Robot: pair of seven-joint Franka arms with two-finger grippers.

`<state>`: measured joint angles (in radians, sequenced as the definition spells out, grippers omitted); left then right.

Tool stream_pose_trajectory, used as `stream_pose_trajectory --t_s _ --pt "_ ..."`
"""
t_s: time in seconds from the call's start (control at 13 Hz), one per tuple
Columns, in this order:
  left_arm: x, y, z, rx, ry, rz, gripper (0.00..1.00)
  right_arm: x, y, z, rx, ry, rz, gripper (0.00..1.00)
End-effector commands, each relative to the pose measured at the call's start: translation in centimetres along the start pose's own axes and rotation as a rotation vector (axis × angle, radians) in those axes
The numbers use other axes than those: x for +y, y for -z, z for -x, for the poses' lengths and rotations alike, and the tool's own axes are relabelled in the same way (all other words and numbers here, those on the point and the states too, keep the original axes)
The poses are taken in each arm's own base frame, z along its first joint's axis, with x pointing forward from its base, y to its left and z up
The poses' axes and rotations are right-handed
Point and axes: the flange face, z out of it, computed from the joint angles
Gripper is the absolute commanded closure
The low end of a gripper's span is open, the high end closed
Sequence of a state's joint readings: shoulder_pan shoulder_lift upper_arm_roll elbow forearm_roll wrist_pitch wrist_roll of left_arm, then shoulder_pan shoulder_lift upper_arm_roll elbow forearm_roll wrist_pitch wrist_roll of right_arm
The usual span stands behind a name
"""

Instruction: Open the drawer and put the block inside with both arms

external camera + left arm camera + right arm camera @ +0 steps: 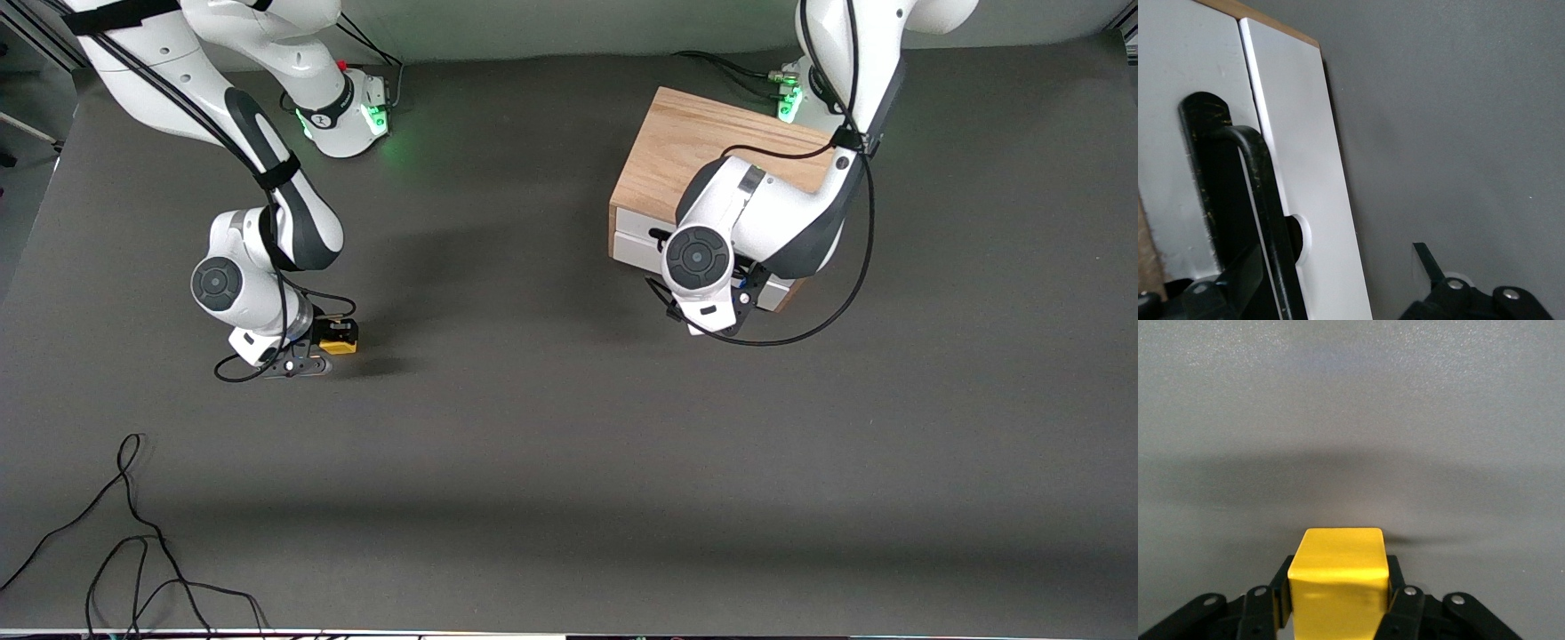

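Observation:
The yellow block [340, 338] [1338, 563] sits low over the table toward the right arm's end. My right gripper [331, 343] [1337, 590] is shut on it, one finger pressed against each side. The light-wood box [685, 147] stands toward the left arm's end, and the drawer's white front [633, 222] [1178, 120] looks shut. My left gripper [722, 307] [1335, 270] is in front of that panel and open. The black bar handle [1261, 200] lies between its fingers, close to one of them. The left wrist hides most of the handle in the front view.
A second white panel [1308, 173] with a round cut-out adjoins the handled one. Loose black cable [133, 533] lies on the dark table [533, 427] close to the front camera, at the right arm's end. Both arm bases glow green along the table's back edge.

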<state>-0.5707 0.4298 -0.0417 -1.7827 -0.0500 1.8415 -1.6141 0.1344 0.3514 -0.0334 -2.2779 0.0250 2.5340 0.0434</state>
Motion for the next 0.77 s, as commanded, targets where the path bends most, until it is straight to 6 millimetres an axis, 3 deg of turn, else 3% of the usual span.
stream_pose_trajectory --t_s 0.0,0.69 --pt "0.1 -0.4 0.3 0.018 0.004 0.006 0.00 -0.1 0.1 -0.1 0.011 -0.013 -0.008 0.61" --pt "1.2 0.3 0.3 0.013 0.011 0.062 0.00 -2.0 1.7 -0.7 0.022 -0.015 -0.011 0.63"
